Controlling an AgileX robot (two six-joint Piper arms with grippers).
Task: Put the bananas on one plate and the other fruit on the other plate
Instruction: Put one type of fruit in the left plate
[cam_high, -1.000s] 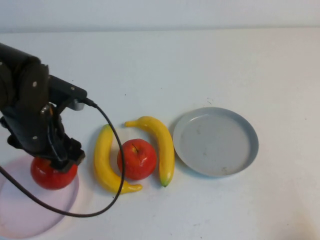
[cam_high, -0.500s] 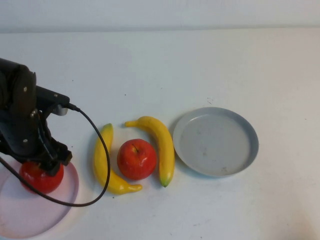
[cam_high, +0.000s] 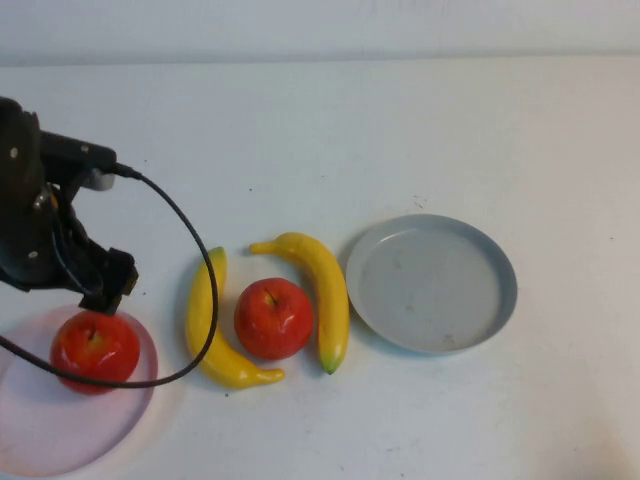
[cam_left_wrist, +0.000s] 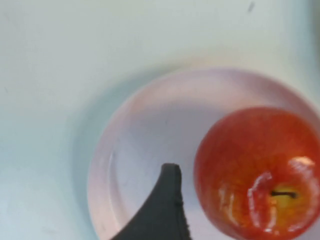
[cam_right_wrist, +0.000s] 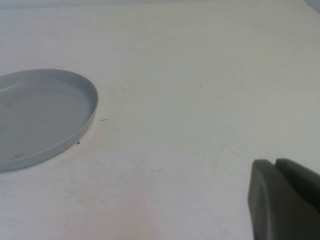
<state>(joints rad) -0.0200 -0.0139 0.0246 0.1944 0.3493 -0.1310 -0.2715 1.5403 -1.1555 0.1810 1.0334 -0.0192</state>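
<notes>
One red apple (cam_high: 95, 350) rests on the pale pink plate (cam_high: 40, 430) at the front left; both also show in the left wrist view, apple (cam_left_wrist: 257, 170) and plate (cam_left_wrist: 150, 130). My left gripper (cam_high: 105, 288) hovers just above and behind that apple, open and empty; one dark finger (cam_left_wrist: 170, 200) shows beside the apple, not touching it. The second apple (cam_high: 273, 318) lies on the table between the two bananas, one to its left (cam_high: 208, 325) and one to its right (cam_high: 322, 290). The grey-blue plate (cam_high: 430, 284) is empty. My right gripper (cam_right_wrist: 277, 167) is shut, low over bare table right of that plate.
The left arm's black cable (cam_high: 205, 290) loops down over the left banana and the pink plate's edge. The grey-blue plate's rim (cam_right_wrist: 90, 107) shows in the right wrist view. White table (cam_high: 400, 130) stretches behind the fruit.
My left gripper carried the apple left over the pink plate, let go of it, and rose up and back. The apple now sits free on the plate.
</notes>
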